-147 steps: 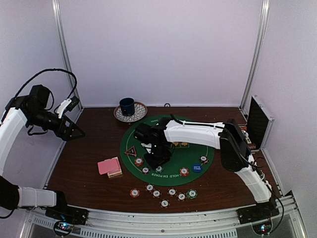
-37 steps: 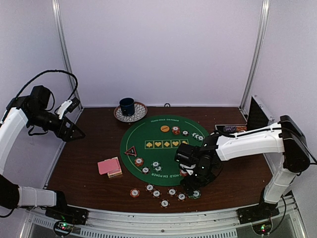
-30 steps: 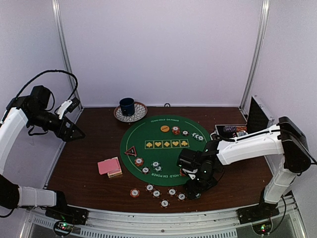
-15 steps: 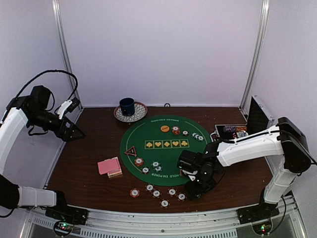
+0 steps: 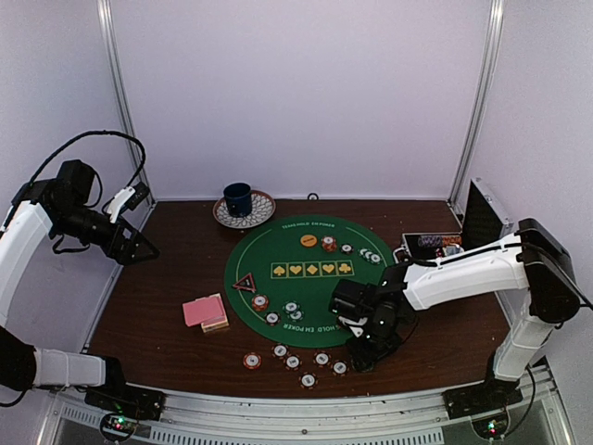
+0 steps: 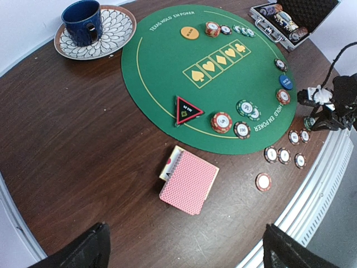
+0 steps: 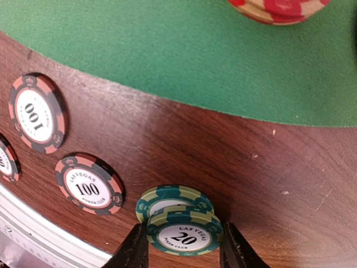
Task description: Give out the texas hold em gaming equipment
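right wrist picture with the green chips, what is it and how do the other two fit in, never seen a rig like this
Two robot arms stand at a table's near edge. The wide picture comes from a fixed camera above; the other two from a camera on each wrist. On the table: a green poker mat, pink-backed cards, a triangle marker, poker chips, a blue cup, an open case. The left fingers are spread, holding nothing. The right fingers flank a green chip marked 20 that overlaps a second green chip; whether they grip it is unclear.
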`<state>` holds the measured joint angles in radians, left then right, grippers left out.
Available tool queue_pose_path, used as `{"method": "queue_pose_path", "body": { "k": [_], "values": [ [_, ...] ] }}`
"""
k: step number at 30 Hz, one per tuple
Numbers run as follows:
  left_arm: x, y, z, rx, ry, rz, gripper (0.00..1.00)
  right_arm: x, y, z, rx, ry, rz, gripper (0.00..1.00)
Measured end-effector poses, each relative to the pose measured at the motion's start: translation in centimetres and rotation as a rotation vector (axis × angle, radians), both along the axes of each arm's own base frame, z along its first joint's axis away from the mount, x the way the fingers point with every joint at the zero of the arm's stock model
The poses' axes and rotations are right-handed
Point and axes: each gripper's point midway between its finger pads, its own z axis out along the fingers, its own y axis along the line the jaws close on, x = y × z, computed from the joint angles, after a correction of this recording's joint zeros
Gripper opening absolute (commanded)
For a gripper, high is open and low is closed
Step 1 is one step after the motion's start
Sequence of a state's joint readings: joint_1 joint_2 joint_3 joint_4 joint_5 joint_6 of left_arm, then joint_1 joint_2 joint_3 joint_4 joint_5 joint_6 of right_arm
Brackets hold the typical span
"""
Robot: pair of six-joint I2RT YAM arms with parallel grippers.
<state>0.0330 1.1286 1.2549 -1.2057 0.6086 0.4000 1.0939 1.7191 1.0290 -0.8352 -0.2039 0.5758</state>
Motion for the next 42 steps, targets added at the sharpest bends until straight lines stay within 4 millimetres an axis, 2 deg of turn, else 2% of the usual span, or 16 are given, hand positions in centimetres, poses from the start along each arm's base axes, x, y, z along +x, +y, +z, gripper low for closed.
{"method": "queue_pose_path", "body": {
  "k": [7, 12, 17, 21, 24, 29, 34, 37, 42],
  "values": [
    [0.0, 0.0, 0.0, 0.001, 0.0, 0.0, 0.98, 0.2, 0.2, 1.1, -0.005, -0.005, 0.006, 0.35],
    [0.0, 0.0, 0.0, 0.001, 0.0, 0.0, 0.98, 1.2, 0.8, 3.7, -0.008, -0.038, 0.024, 0.35],
    [0.0, 0.0, 0.0, 0.002, -0.001, -0.002, 0.97, 4.4, 2.1, 7.4, 0.046, -0.1, 0.007, 0.35],
    [0.0, 0.0, 0.0, 0.001, -0.001, -0.002, 0.98, 8.6, 1.3, 9.0, 0.059, -0.147, -0.052, 0.35],
    [0.0, 0.0, 0.0, 0.001, -0.001, -0.002, 0.98, 11.7, 0.7, 8.5, 0.044, -0.163, -0.089, 0.35],
    [0.0, 0.0, 0.0, 0.001, -0.003, -0.002, 0.98, 15.5, 0.3, 5.1, -0.019, -0.145, -0.114, 0.34],
    [-0.1, 0.0, 0.1, 0.004, -0.007, -0.004, 0.98, 16.2, 0.9, 1.7, -0.055, -0.112, -0.098, 0.34],
    [-0.2, 0.0, -0.1, 0.007, -0.009, -0.011, 0.98, 16.3, 1.1, 1.1, -0.057, -0.108, -0.097, 0.34],
    [-0.7, -0.2, -1.1, 0.005, 0.016, -0.035, 0.98, 16.9, 1.5, 1.1, -0.037, -0.126, -0.102, 0.36]
  ]
}}
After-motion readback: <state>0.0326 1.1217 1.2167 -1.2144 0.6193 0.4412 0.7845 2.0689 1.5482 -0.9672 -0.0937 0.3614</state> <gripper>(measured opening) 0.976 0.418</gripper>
